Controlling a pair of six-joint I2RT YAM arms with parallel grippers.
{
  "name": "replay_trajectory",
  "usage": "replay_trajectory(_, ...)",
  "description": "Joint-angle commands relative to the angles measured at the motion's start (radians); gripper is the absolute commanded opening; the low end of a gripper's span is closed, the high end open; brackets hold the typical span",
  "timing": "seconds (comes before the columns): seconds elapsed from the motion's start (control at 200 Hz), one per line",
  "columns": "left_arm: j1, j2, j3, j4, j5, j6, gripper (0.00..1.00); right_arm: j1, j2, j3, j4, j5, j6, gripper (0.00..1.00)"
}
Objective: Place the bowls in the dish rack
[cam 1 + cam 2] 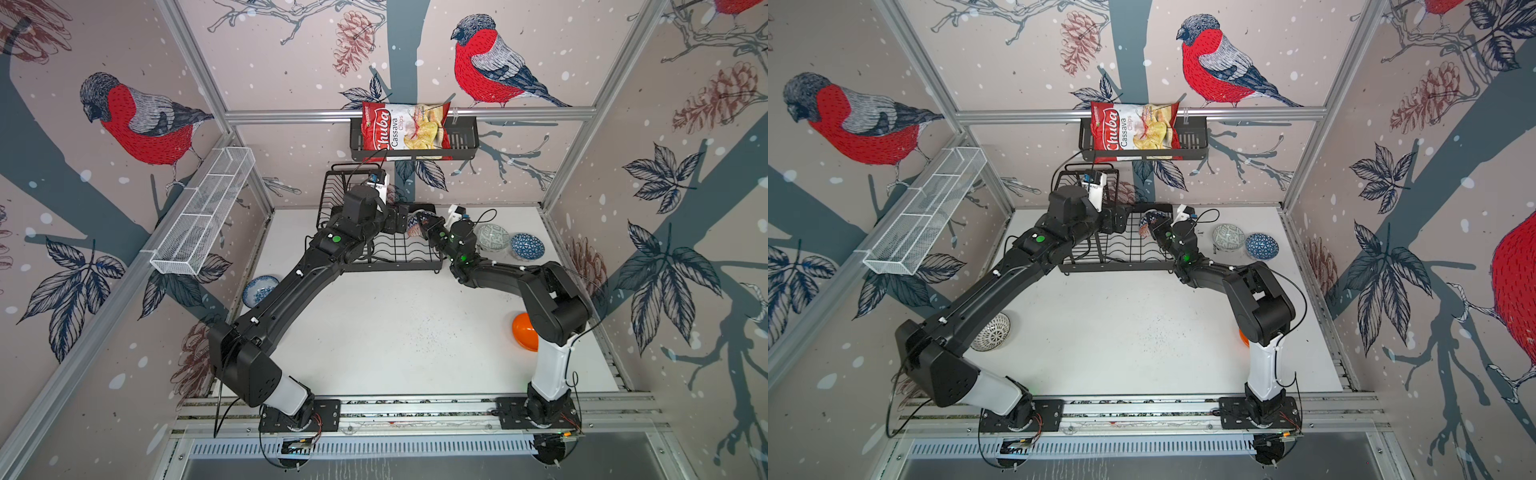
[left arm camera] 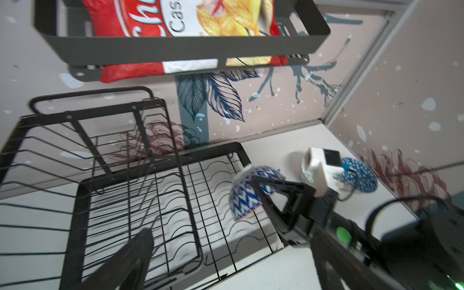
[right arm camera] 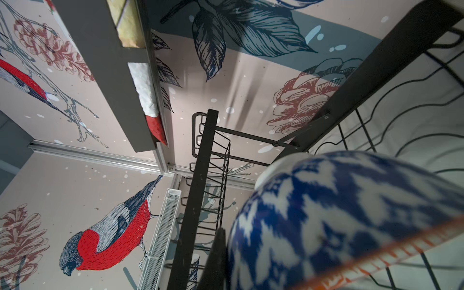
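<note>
Filling the right wrist view, a blue-and-white patterned bowl (image 3: 339, 221) with a salmon band at its rim is tipped on its side. Its foot-to-mouth axis lies nearly level. The white foot ring faces the raised tier of the black wire dish rack (image 1: 395, 266), and the mouth faces back toward the right gripper (image 2: 261, 187), which is clamped on the rim. This bowl hangs over the right end of the rack's wavy-wire base; contact with the wires cannot be told. Over the rack the left gripper (image 1: 400, 221) hovers, jaws spread wide, holding nothing. On the white table (image 1: 395, 332), a grey-green bowl (image 1: 492, 237) and a blue geometric bowl (image 1: 528, 246) sit upright, right of the rack.
</note>
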Motion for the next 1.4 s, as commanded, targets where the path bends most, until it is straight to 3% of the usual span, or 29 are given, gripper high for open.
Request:
replay_trajectory(0.0, 0.041, -0.018, -0.019, -0.013, 0.017, 0.030, 0.98, 0.012, 0.069, 0.076, 0.088, -0.019, 0.018, 0.00)
replay_trajectory(0.395, 0.115, -0.093, -0.189, 0.141, 0.129, -0.009, 0.98, 0.032, 0.304, 0.296, 0.099, -0.029, 0.039, 0.00)
replay_trajectory(0.635, 0.166, -0.090, -0.212, 0.165, 0.175, -0.069, 0.98, 0.037, 0.437, 0.479, 0.054, -0.026, 0.055, 0.00)
replay_trajectory(0.795, 0.226, -0.080, -0.233, 0.201, 0.273, -0.131, 0.97, 0.041, 0.520, 0.595, 0.027, -0.016, 0.067, 0.00)
replay_trajectory(1.396, 0.242, -0.087, -0.241, 0.212, 0.324, -0.151, 0.98, 0.054, 0.783, 0.980, -0.085, 0.011, 0.102, 0.00)
